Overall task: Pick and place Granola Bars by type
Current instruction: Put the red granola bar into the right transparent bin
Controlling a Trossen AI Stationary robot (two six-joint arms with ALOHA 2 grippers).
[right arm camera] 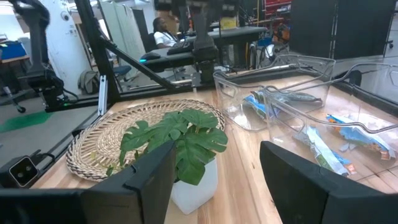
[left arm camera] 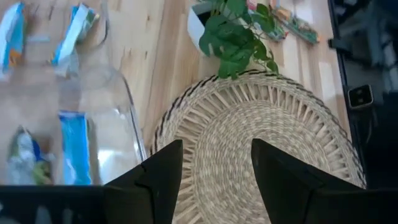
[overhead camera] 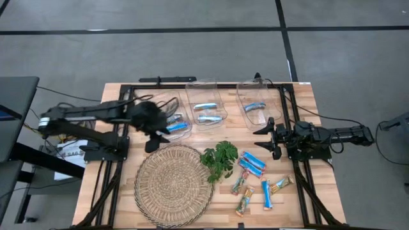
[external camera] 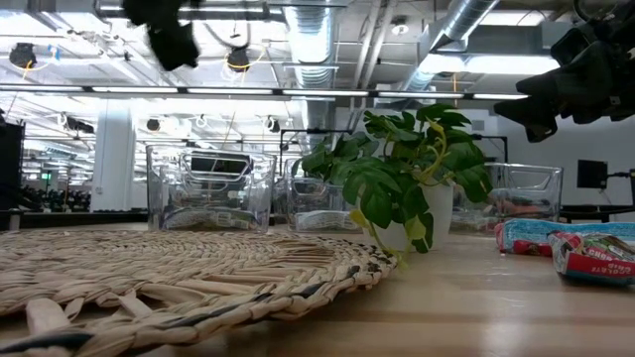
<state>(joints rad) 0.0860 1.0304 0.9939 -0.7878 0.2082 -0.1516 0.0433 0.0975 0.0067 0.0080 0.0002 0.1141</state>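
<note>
Several granola bars (overhead camera: 255, 176) lie loose on the wood near the table's right front: bright blue ones and tan multicoloured ones. Three clear bins stand along the far side; the left bin (overhead camera: 176, 121), middle bin (overhead camera: 206, 110) and right bin (overhead camera: 257, 105) each hold bars. My left gripper (overhead camera: 153, 137) is open and empty, raised over the left bin's near edge beside the woven mat (overhead camera: 174, 185); it also shows in its wrist view (left arm camera: 214, 162). My right gripper (overhead camera: 267, 139) is open and empty, raised right of the plant, pointing toward the table's left (right arm camera: 214, 168).
A small potted green plant (overhead camera: 219, 160) stands between the mat and the loose bars. The round woven mat covers the table's near left. Black frame rails (overhead camera: 291, 115) run along the table's sides. A person sits in the room beyond (right arm camera: 163, 31).
</note>
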